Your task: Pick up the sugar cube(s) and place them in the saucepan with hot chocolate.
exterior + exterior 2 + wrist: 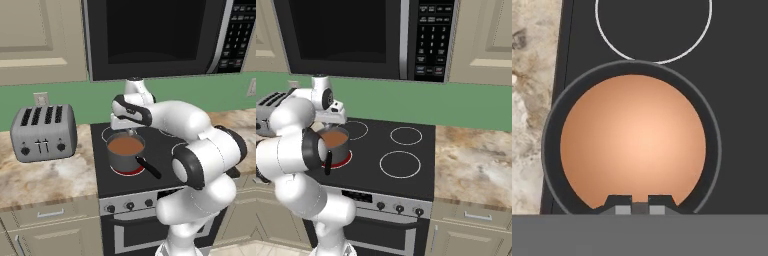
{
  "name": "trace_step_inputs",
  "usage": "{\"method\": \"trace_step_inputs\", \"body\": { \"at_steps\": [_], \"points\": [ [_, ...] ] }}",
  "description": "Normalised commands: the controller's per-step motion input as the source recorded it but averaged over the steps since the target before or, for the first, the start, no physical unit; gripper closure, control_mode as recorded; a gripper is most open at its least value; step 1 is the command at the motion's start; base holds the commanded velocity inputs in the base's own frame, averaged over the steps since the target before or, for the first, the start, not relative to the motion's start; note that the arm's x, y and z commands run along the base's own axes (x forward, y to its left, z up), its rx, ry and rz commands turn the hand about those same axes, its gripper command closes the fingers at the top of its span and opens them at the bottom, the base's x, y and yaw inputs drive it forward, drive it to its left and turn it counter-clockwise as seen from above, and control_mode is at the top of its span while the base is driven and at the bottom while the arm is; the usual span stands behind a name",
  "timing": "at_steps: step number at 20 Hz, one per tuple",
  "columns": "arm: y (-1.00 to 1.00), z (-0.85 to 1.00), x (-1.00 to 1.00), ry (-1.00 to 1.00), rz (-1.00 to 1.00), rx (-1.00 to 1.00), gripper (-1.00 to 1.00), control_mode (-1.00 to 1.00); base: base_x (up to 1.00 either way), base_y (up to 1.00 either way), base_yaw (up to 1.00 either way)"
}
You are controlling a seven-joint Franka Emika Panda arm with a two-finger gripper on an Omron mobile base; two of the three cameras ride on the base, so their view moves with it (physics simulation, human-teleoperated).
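Left base view: we list the saucepan (125, 152) on the glowing red front-left burner of the stovetop (160, 170), near its left edge, black handle toward the front edge. Hot chocolate (125, 145) fills it. The gripper (131, 132) hangs just above the pan's far rim. A toaster (43, 132) stands on the counter (45, 180) left of the stove, a microwave (155, 37) overhead.

Right base view: we note the same saucepan (336, 145) partly behind the arm.

Hand view: we log the gripper (640, 206) with fingertips (619, 202) slightly apart over the hot chocolate (633, 142); whether they pinch a cube we cannot tell.
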Motion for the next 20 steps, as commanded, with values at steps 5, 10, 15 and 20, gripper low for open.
{"method": "trace_step_inputs", "body": {
  "at_steps": [5, 10, 15, 20],
  "points": [
    [0.16, 0.0, 0.37, 0.0, 0.0, -0.02, 1.0, -1.0, 0.0, 0.0, 0.0],
    [0.1, -0.13, 0.49, 0.0, 0.0, 0.0, 1.0, -1.0, 0.0, 0.0, 0.0],
    [0.0, -0.22, 0.2, 0.0, 0.0, 0.0, 1.0, -1.0, 0.0, 0.0, 0.0],
    [-0.04, -0.29, 0.0, 0.0, 0.0, 0.0, 1.0, -1.0, 0.0, 0.0, 0.0]
  ]
}}
